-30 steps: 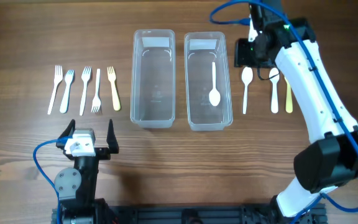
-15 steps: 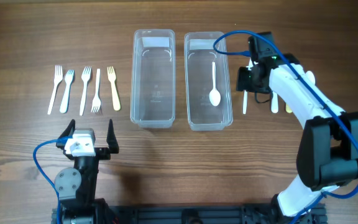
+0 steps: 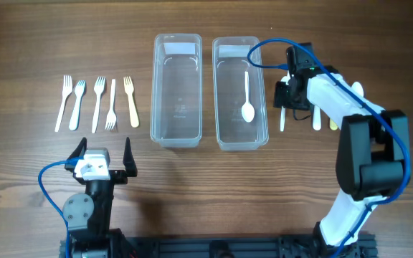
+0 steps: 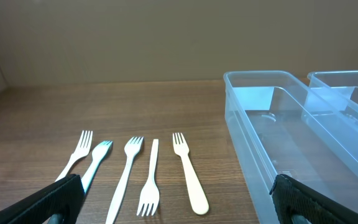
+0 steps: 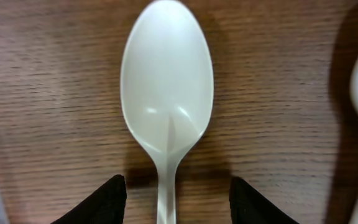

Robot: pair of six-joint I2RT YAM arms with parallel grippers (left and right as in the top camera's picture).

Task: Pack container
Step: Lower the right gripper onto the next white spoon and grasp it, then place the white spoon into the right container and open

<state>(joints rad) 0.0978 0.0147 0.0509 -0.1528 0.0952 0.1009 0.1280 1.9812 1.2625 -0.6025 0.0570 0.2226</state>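
Note:
Two clear plastic containers stand side by side, the left one [image 3: 178,89] with nothing in it and the right one [image 3: 240,97] holding a white spoon [image 3: 247,97]. My right gripper [image 3: 287,94] is down over another white spoon [image 3: 282,122] lying on the table just right of that container. In the right wrist view its open fingertips [image 5: 173,199] straddle this spoon's handle below the bowl [image 5: 166,93], not closed on it. My left gripper [image 3: 105,154] is open and empty near the front edge. In the left wrist view [image 4: 179,208] it faces the forks [image 4: 148,180].
Several plastic forks [image 3: 97,102] lie in a row left of the containers, one of them yellowish [image 3: 132,102]. Right of the gripped-over spoon lie a white spoon [image 3: 317,118] and a yellowish one [image 3: 333,120]. A blue cable [image 3: 264,50] loops above the right container.
My right arm has swung from the back edge down and forward, and its gripper has lowered over the leftmost table spoon. The left arm has not moved.

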